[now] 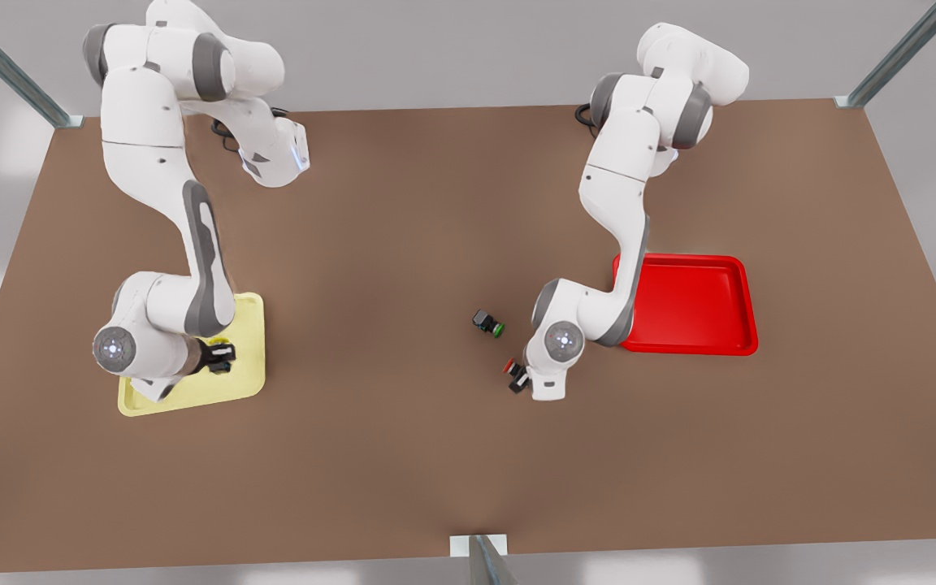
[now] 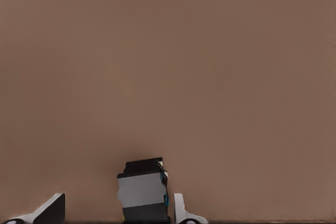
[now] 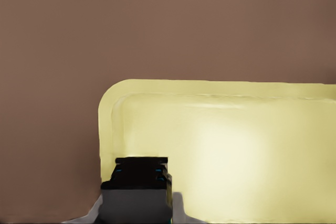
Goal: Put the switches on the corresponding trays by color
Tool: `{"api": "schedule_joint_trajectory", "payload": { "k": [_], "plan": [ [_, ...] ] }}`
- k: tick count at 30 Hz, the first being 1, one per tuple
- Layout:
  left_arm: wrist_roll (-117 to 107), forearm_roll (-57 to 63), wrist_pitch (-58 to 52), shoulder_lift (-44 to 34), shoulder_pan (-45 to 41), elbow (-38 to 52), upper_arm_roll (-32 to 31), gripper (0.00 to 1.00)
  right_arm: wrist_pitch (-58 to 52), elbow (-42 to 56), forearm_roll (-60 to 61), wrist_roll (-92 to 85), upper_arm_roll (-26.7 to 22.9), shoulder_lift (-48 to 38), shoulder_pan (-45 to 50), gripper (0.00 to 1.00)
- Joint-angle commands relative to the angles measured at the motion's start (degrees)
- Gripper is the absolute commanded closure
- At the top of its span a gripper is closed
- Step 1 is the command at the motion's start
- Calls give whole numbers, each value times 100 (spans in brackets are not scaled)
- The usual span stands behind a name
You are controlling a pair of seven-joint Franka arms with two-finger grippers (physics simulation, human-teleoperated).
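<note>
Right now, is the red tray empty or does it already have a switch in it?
Empty. The red tray shows bare floor; the red switch sits on the table by the left gripper, outside the tray.

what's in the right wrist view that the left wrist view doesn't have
Only the right wrist view: the pale yellow tray, with the right pincer at its corner, shut on a dark switch.
Only the left wrist view: the left pincer, open, with one finger standing apart from the grey-faced switch between them.
Both: the brown table and a blocky switch at the pincer. The cap colours are hidden.
</note>
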Motion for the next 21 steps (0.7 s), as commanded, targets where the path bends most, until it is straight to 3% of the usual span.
{"api": "schedule_joint_trajectory", "payload": {
  "k": [1,4,6,7,10,14,16,18,19,21],
  "plan": [
    [-24,-18,9,13,-23,10,4,0,21,-21,-71,-135,1,-2,-92,48],
    [-25,-9,18,83,-76,45,74,1,83,-144,-212,-496,1,-20,-357,48],
    [46,-18,53,74,-32,36,74,1,267,-240,-212,-557,1,191,-427,36],
    [46,-71,62,101,-41,45,74,1,426,-329,-212,-715,1,200,-471,0],
    [-60,-835,-17,347,-357,344,672,1,408,-311,-212,-715,1,235,-471,0],
    [-113,-1143,-26,487,-507,449,945,2,32,-206,-212,-698,10,78,-454,0],
    [-25,-1134,27,461,-516,370,936,2,-1814,761,-212,-171,18,-318,-269,0],
    [-16,-1134,35,479,-542,361,945,2,-2684,1639,-308,-48,62,-371,-58,0],
    [2,-1134,44,479,-542,335,944,3,-3511,2641,-651,532,89,-362,144,0],
    [19,-1126,62,487,-542,317,936,4,-4109,3135,-651,1437,141,-774,425,0]
  ]
}}
